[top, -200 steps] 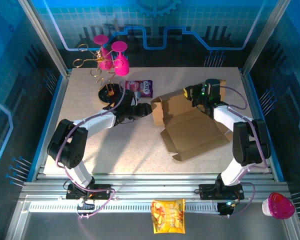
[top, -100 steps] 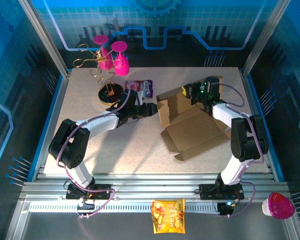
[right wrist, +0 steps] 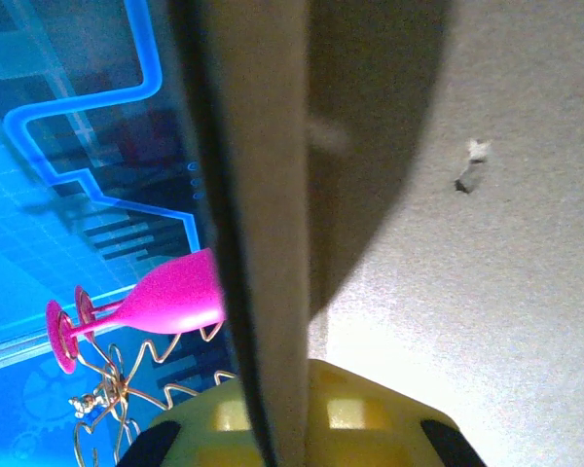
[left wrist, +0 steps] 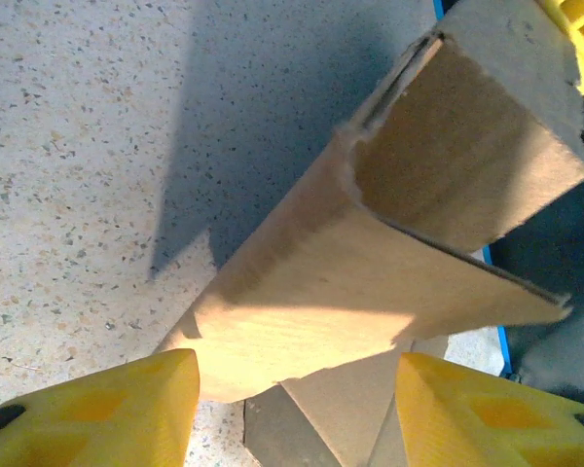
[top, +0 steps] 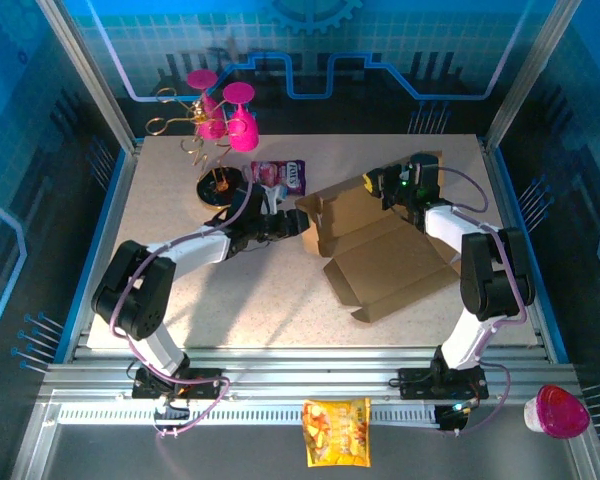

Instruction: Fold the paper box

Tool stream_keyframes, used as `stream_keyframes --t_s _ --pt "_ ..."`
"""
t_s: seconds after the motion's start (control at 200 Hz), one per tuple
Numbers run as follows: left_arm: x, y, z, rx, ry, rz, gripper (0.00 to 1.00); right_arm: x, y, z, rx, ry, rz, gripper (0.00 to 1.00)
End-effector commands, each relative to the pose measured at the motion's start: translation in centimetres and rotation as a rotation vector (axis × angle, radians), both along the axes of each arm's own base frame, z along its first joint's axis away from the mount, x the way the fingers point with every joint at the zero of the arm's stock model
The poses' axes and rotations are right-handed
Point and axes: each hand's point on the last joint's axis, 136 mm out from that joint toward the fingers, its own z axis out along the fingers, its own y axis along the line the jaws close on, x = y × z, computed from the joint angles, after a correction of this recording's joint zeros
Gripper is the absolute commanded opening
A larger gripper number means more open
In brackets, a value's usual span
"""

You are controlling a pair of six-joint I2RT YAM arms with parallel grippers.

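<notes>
Right hand point(top: 373, 185) clamps paper box point(top: 390, 262) wall; left hand point(top: 298, 221) open, straddling left flap.

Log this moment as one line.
paper box: partly folded | left gripper: open at left side wall | right gripper: shut on far panel

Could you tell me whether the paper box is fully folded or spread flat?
Partly folded: the paper box has its far and left walls standing, while its near panel lies flat on the table.

Plain brown paper box point(top: 385, 265), speckled beige table point(top: 250, 290), pink glasses point(top: 230, 115), purple packet point(top: 280, 175).
</notes>
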Motion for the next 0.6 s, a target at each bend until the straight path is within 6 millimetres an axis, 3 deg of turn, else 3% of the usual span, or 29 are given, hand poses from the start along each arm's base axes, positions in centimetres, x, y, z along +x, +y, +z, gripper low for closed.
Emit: stream_keyframes --t_s 0.0,0.135,0.495,0.52,0.59 --pt "-0.8 -0.2 1.8 -0.032 -0.030 -0.037 0.58 0.6 -0.2 1.9 -0.002 -0.106 0.007 0.00" --pt "-1.0 0.1 1.0 -0.011 -0.013 -0.031 0.57 0.4 0.0 2.2 0.034 -0.166 0.010 0.00" --pt "-1.1 1.0 1.9 0.027 -0.051 -0.004 0.56 -1.4 -0.2 2.5 0.069 -0.297 0.088 0.00" --pt "-1.2 1.1 1.9 0.031 -0.054 -0.003 0.56 -2.0 -0.4 1.3 0.070 -0.275 0.091 0.00" --pt "-1.6 1.5 1.8 0.046 -0.059 0.004 0.56 -2.4 -0.8 0.7 0.077 -0.280 0.096 0.00"
